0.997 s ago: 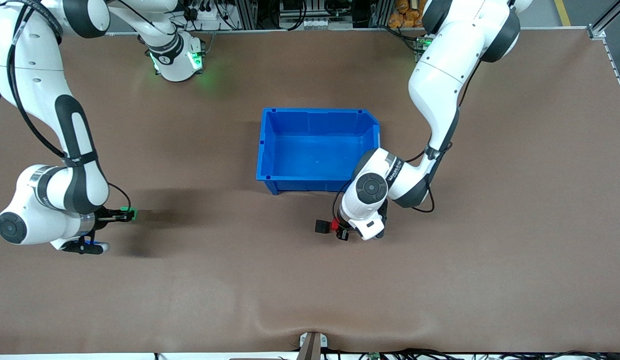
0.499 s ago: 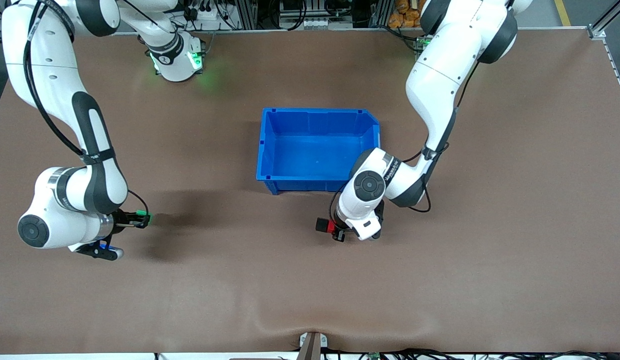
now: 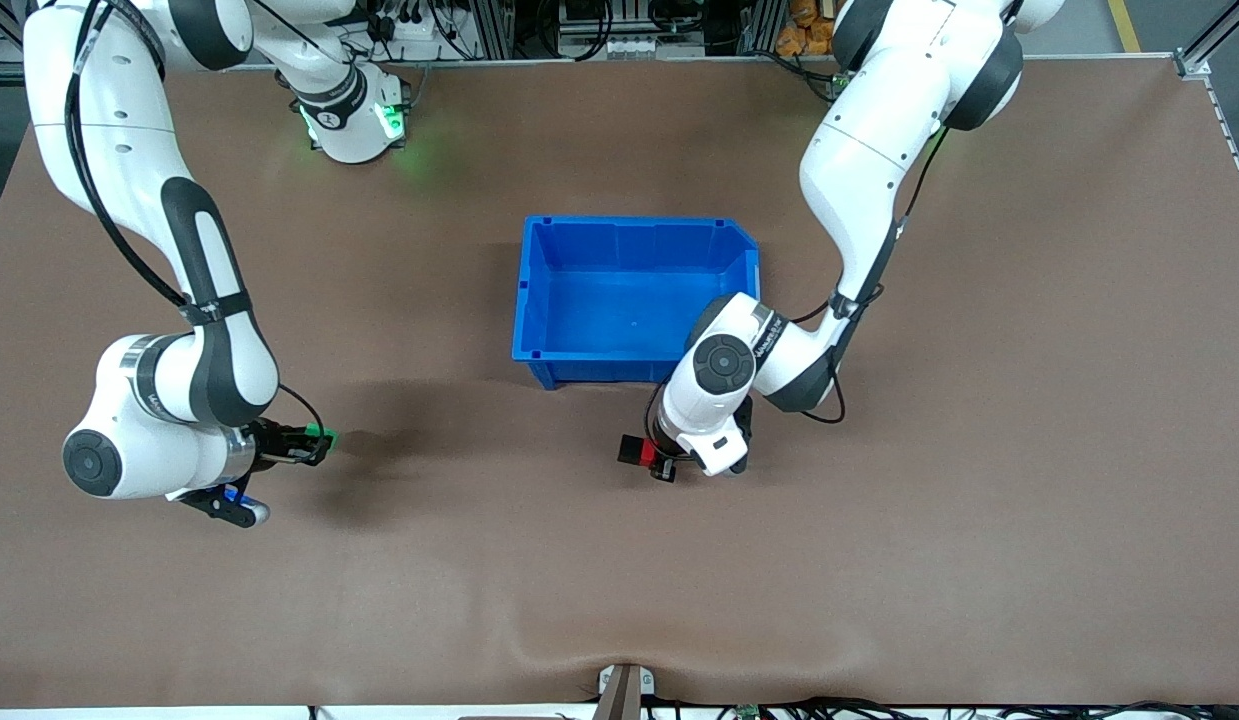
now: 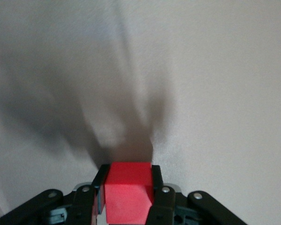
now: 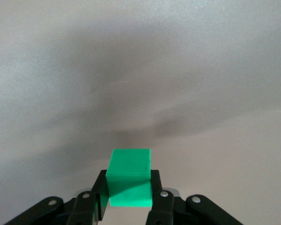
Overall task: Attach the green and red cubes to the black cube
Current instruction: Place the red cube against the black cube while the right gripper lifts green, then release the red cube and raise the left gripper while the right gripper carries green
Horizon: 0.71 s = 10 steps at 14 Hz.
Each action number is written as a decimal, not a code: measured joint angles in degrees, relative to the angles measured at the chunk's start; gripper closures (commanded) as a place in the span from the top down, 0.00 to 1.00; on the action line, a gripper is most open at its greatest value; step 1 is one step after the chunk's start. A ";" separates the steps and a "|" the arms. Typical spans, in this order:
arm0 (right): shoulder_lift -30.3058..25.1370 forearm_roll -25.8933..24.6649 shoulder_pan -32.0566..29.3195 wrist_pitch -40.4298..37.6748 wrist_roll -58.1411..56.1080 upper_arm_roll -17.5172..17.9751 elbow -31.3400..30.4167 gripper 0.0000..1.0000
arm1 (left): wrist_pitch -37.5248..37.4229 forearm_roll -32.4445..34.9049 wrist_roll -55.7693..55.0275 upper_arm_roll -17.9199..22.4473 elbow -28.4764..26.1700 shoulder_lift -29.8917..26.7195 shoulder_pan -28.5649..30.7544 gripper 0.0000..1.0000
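Note:
My left gripper (image 3: 653, 457) is shut on the red cube (image 3: 646, 452), low over the table just nearer the camera than the blue bin. The black cube (image 3: 629, 449) sits against the red cube's free face, pointing toward the right arm's end. In the left wrist view the red cube (image 4: 129, 190) fills the gap between the fingers of the left gripper (image 4: 128, 172), with only a dark patch past it. My right gripper (image 3: 315, 441) is shut on the green cube (image 3: 325, 437) over bare table toward the right arm's end. The right wrist view shows the green cube (image 5: 129, 178) clamped in the right gripper (image 5: 129, 177).
An empty blue bin (image 3: 520, 290) stands mid-table, close to the left arm's wrist. Brown table surface lies between the two grippers. The arms' bases and cables line the edge of the table farthest from the camera.
The right gripper has carried the green cube toward the left arm's end of the table. The left gripper has shifted a little toward the right arm's end with the red and black cubes.

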 measured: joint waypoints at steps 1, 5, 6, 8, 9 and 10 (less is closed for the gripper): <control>0.00 1.14 0.17 -0.02 1.43 0.04 0.01 0.00 | 0.00 0.00 -1.46 0.47 0.09 0.02 -0.67 0.00; 0.00 3.86 3.24 -0.06 11.45 0.19 0.03 0.00 | 0.00 0.00 -4.19 1.37 0.17 0.04 -2.22 0.63; 0.00 4.30 4.28 0.00 14.52 0.22 0.06 0.00 | 0.00 0.00 -4.19 1.55 0.17 0.04 -2.23 1.00; 0.00 5.96 6.42 0.27 21.75 0.25 0.27 0.00 | 0.00 0.00 -4.18 2.31 0.18 0.04 -2.27 1.00; 0.00 7.12 7.21 0.34 24.85 0.25 0.52 0.00 | 0.00 0.00 -4.10 2.65 0.20 0.04 -2.42 1.00; 0.00 7.97 7.94 0.34 27.19 0.26 0.85 0.00 | 0.00 0.02 -4.07 3.13 0.29 0.04 -2.84 1.00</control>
